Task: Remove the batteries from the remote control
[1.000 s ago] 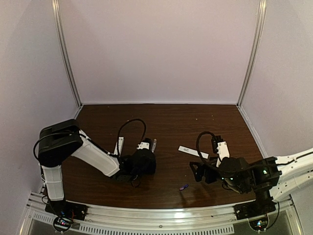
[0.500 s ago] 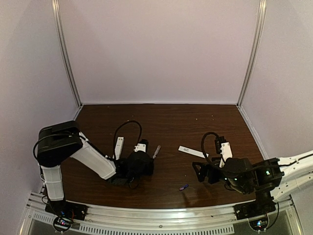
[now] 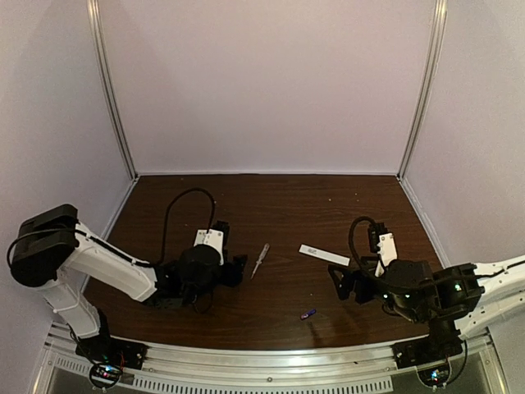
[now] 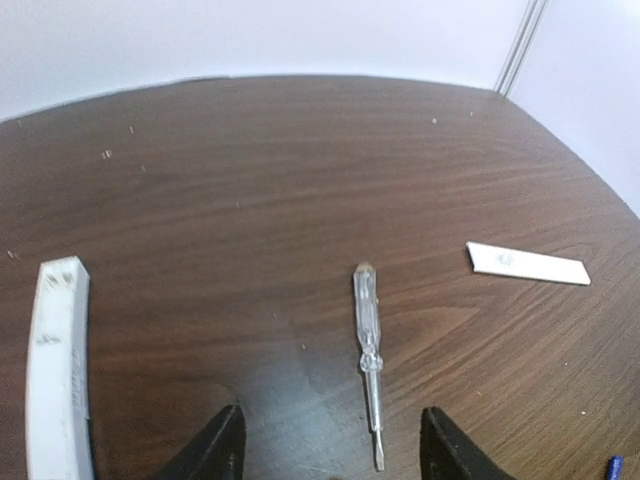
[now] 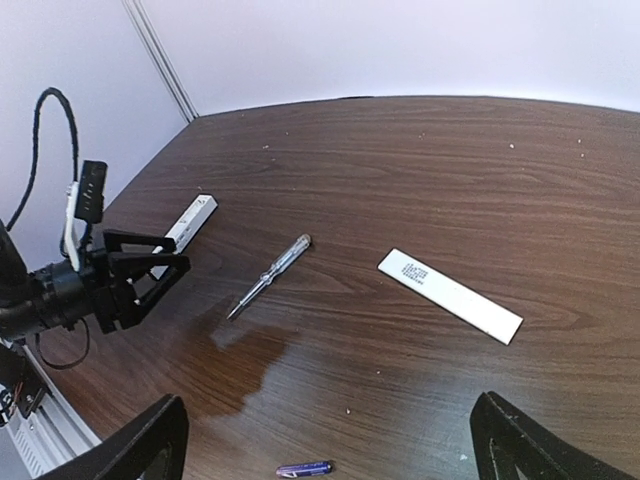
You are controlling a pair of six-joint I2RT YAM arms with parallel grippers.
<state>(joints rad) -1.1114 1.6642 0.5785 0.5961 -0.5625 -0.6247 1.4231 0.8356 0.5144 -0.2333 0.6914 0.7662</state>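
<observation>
Found the left gripper (image 4: 332,410) low over the table (image 4: 250,180), jaws parted to a moderate width, nothing clasped. Noted the screwdriver (image 4: 368,350) flat on the wood just ahead, its metal tip lying between the two fingers and touched by neither.

Located the remote control (image 4: 55,370) on the table just outside that gripper, on the left of the wrist view, running lengthwise away from the camera. Could not determine any contact with the finger.

Located the back cover (image 4: 527,264) lying flat and separate, grey mark upward, well to the right of the screwdriver.

Sighted one battery (image 3: 308,313), purple-blue, on its side near the front edge of the table, between the two arms and closer to the right one.

Found the right gripper (image 5: 332,402) spread to its widest and empty. Placed the battery, in the right wrist view, low between its two fingers, nearer the one on the left of that view, clear of both.

Recorded the battery well apart from the remote control, with the left gripper and the screwdriver lying between them.
</observation>
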